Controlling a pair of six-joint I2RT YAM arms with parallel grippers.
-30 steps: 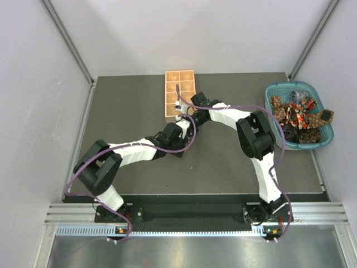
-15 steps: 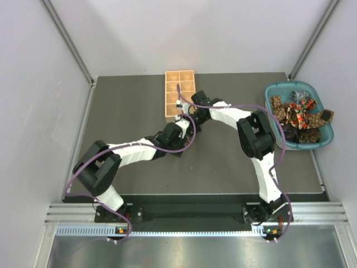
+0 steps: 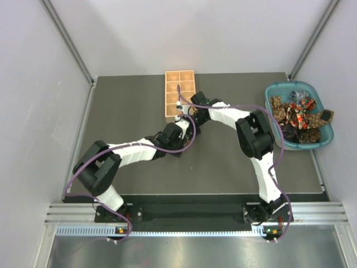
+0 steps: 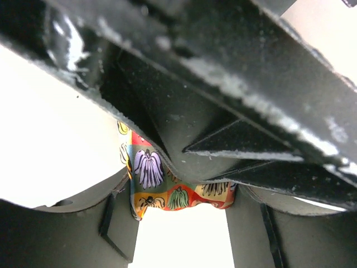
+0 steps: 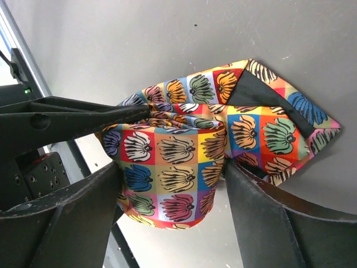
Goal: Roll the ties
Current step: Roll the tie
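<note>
A rolled tie printed with coloured squares and shell shapes sits between my right gripper's fingers. Both fingers touch its sides, and the pointed end lies flat on the dark mat. One finger of my left gripper reaches into the top of the roll from the left. In the left wrist view a strip of the same tie spans the gap of my left gripper. From above, both grippers meet just below the tray and hide the tie.
The tan wooden tray with compartments stands right behind the grippers. A teal basket at the right edge holds several more patterned ties. Purple cables loop over both arms. White walls enclose the dark mat.
Both arms stay nearly where they were at the tray's near end. The right wrist has shifted only slightly.
</note>
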